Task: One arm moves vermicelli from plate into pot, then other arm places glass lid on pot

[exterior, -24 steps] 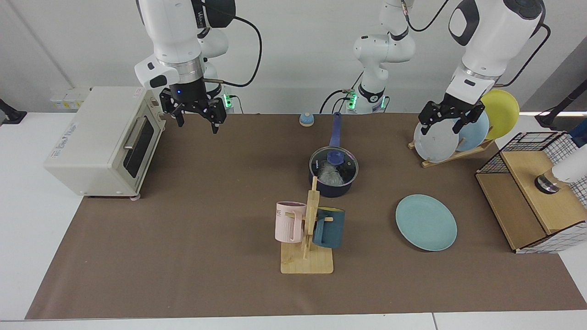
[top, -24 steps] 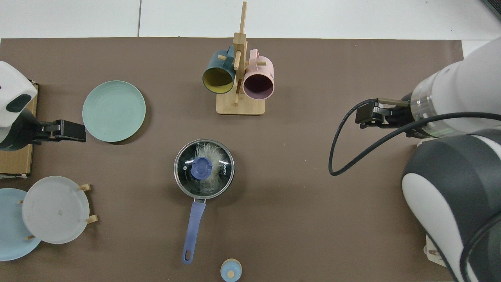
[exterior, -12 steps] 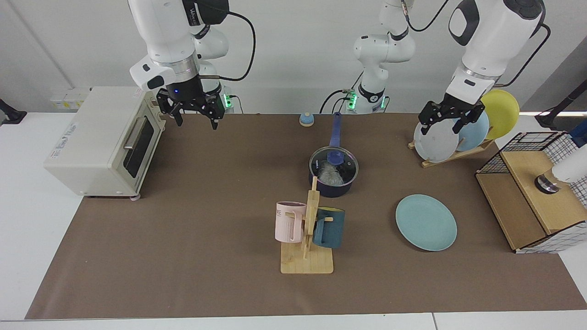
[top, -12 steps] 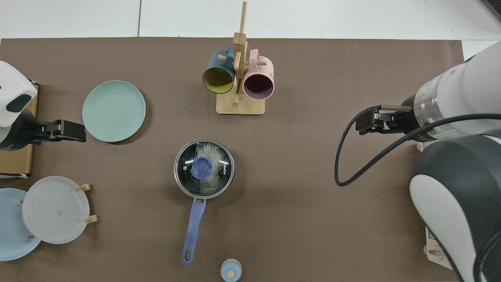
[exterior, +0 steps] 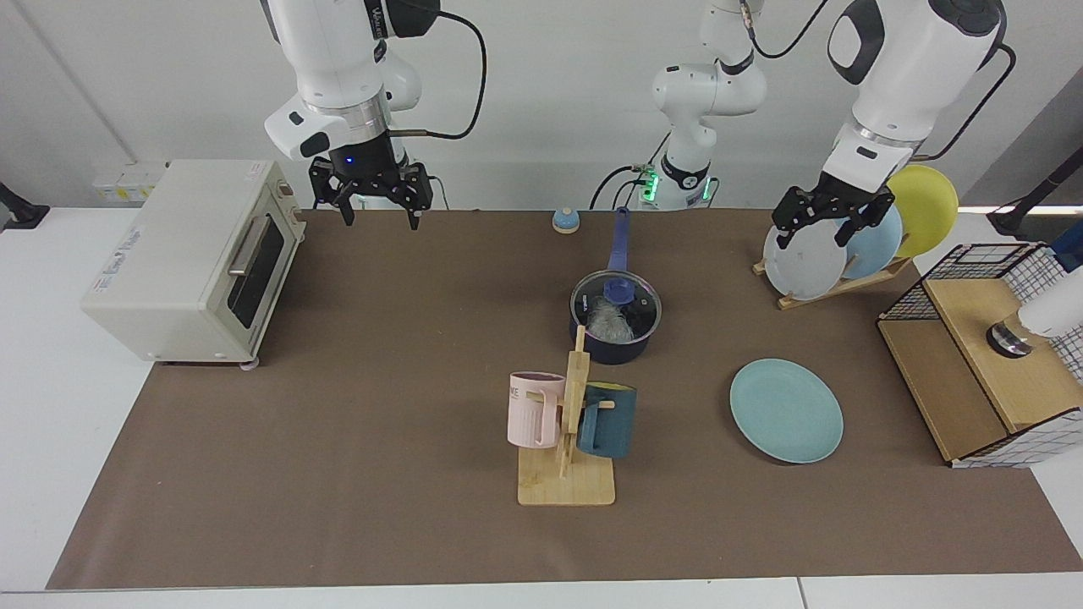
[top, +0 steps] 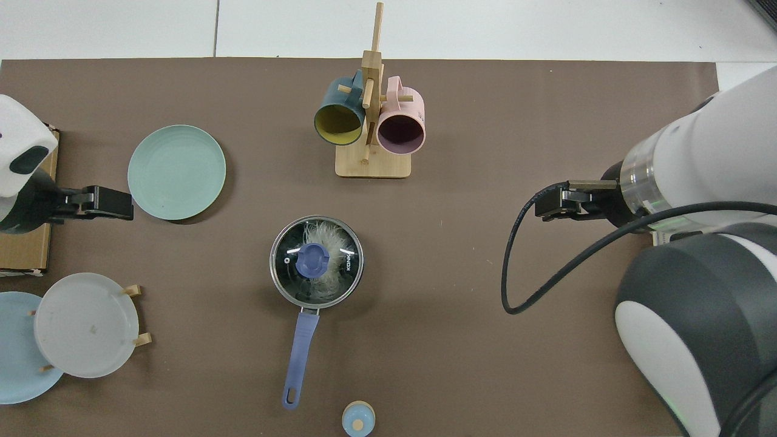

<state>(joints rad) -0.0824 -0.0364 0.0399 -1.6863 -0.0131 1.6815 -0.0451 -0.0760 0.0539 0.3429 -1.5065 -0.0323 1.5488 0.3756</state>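
Observation:
The dark navy pot (exterior: 613,348) stands mid-table with its blue handle (top: 301,349) pointing toward the arm bases. The glass lid (exterior: 640,306) with its blue knob sits on the pot (top: 358,276). The whitish vermicelli (exterior: 604,324) lies inside and shows through the lid (top: 285,276). The teal plate (exterior: 786,410) lies bare on the mat, apart from the pot. My right gripper (exterior: 381,217) hangs open and empty beside the toaster oven, far from the pot. My left gripper (exterior: 814,235) waits open and empty in front of the racked plates, just off the teal plate's (top: 176,172) rim in the top view.
A toaster oven (exterior: 186,258) stands at one end of the brown mat. A wooden mug rack (exterior: 568,440) with a pink and a teal mug is in front of the pot. A plate rack (exterior: 838,245), a wire-and-wood box (exterior: 990,355) and a small blue knob (exterior: 565,221) line the other edges.
My right gripper has shifted a little sideways away from the toaster oven, toward the table's middle. The left arm, pot, lid and plate have not moved.

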